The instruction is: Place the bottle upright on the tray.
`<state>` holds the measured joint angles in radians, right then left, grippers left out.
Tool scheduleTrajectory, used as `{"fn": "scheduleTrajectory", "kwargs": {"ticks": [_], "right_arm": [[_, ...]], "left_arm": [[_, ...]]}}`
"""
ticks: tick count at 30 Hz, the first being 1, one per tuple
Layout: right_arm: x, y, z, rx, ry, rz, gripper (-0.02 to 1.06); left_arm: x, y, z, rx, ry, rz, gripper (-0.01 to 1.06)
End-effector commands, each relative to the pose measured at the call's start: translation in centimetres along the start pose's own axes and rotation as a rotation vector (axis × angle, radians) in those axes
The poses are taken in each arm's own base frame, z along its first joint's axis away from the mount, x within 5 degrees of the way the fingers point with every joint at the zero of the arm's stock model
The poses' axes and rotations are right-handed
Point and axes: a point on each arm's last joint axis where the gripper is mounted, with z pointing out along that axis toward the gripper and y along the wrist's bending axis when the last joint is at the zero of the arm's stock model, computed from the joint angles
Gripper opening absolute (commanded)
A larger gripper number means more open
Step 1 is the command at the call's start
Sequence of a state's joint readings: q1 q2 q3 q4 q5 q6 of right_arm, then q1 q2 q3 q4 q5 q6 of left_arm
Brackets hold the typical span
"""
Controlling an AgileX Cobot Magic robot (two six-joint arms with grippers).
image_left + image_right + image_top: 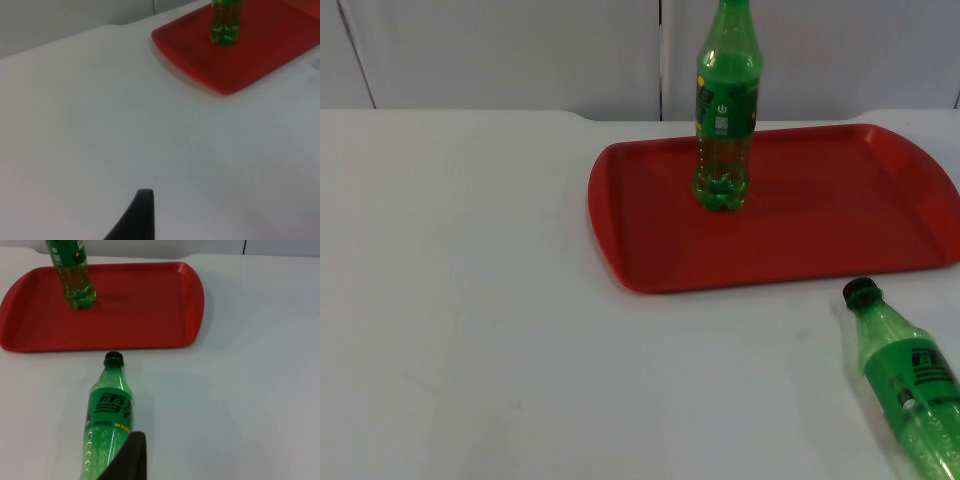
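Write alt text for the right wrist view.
A green bottle lies on its side on the white table, cap toward a red tray. On the tray a second green bottle stands upright.

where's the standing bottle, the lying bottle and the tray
standing bottle [725, 110]: top view, on its label.
lying bottle [109, 410]: right wrist view, on its label.
red tray [820, 230]: top view, on its bare floor.
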<state>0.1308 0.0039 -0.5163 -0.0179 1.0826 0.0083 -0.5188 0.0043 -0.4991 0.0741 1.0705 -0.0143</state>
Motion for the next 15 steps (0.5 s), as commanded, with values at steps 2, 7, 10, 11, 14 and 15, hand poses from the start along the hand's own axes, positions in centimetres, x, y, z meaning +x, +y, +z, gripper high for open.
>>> {"fn": "scheduleTrajectory", "kwargs": {"ticks": [2,7,10,11,14,15], "right_arm": [[0.0,0.02,-0.04,0.005,-0.008,0.002,1.04],[0.0,-0.04,-0.04,0.01,-0.008,-0.001,1.04],[0.0,-0.02,-0.04,0.008,-0.008,0.0,1.04],[0.0,-0.03,-0.04,0.01,-0.008,-0.001,1.04],[-0.02,-0.01,-0.04,0.007,-0.01,0.002,1.04],[-0.02,0.01,-0.04,0.005,-0.01,0.006,1.04]], "left_arm": [[0.15,-0.12,0.05,0.015,0.004,0.0,1.05],[0.15,-0.12,0.05,0.015,0.004,0.0,1.05],[0.15,-0.12,0.05,0.015,0.004,0.0,1.05],[0.15,-0.12,0.05,0.015,0.004,0.0,1.05],[0.15,-0.12,0.05,0.015,0.004,0.0,1.05],[0.15,-0.12,0.05,0.015,0.004,0.0,1.05]]}}
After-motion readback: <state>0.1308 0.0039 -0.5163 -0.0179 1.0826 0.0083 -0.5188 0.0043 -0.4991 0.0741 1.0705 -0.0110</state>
